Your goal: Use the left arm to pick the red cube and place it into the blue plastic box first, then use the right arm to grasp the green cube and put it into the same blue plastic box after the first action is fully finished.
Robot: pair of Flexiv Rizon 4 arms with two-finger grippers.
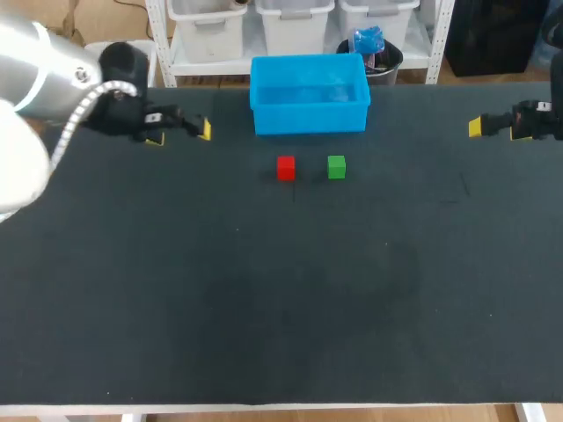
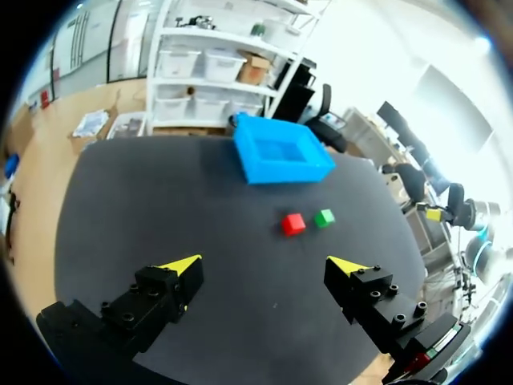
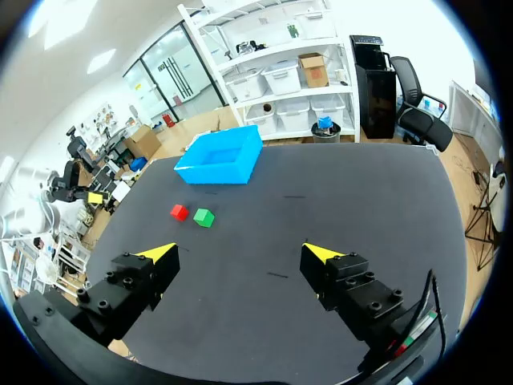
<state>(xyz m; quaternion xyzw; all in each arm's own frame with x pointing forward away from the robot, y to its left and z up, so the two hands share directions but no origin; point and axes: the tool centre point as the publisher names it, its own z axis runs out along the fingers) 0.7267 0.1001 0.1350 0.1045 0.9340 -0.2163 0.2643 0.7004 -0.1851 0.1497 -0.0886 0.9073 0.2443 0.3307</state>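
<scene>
Left gripper (image 2: 268, 265) and right gripper (image 3: 240, 253) are gaping empty; grabbing the red cube (image 1: 286, 167) is risking knocking the green cube (image 1: 336, 167) just right of it.

Silver arm (image 1: 35, 66); black, yellow-tipped left claw (image 2: 266, 262)

A small red cube (image 1: 286, 167) and green cube (image 1: 336, 166) sit side by side, apart, on the dark table (image 1: 264, 290), just before the open, empty blue plastic box (image 1: 309, 95).
</scene>
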